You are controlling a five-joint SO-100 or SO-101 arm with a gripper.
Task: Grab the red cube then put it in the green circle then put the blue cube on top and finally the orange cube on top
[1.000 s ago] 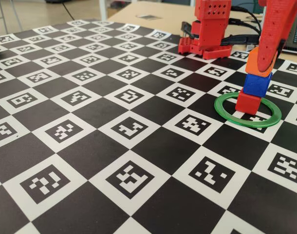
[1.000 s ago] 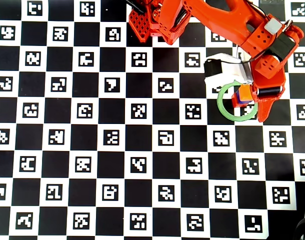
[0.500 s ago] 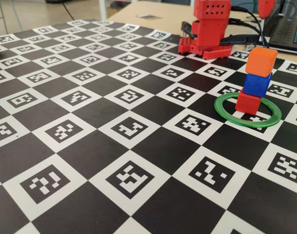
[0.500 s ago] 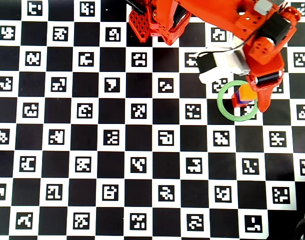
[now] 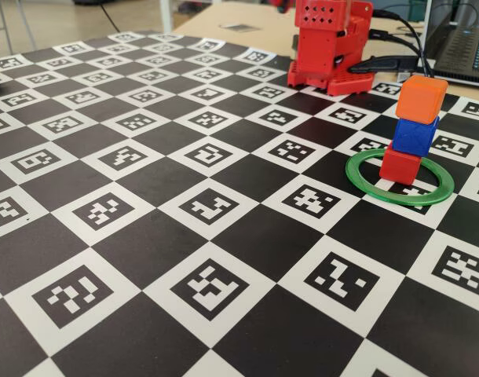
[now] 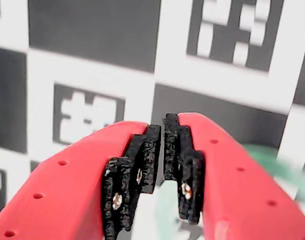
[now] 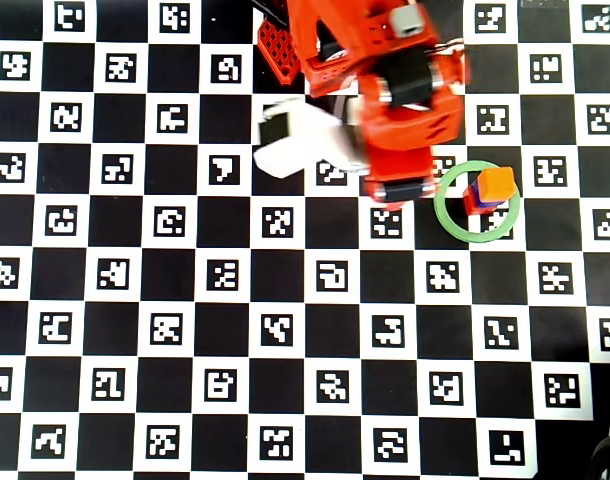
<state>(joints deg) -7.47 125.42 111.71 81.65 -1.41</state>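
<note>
**Three-cube stack standing inside the ring; gripper clear of it**

I am seeing the red cube (image 5: 400,166) sitting on the checkered marker board (image 5: 145,236) inside the green circle (image 5: 399,177), near the middle of the ring in the fixed view. The blue cube (image 5: 415,135) is resting on top of it, and the orange cube (image 5: 422,96) is sitting on top of the blue one, turned slightly out of line with it. In the overhead view the stack is showing mostly as the orange cube, within the ring's upper right part.

I am reading the gripper (image 6: 160,150) in the wrist view: its red fingers (image 6: 67,190) are pressed nearly together, the black pads almost meeting, with nothing between them. In the overhead view the arm (image 7: 400,110) is hanging just left of the ring, not touching the stack
</note>
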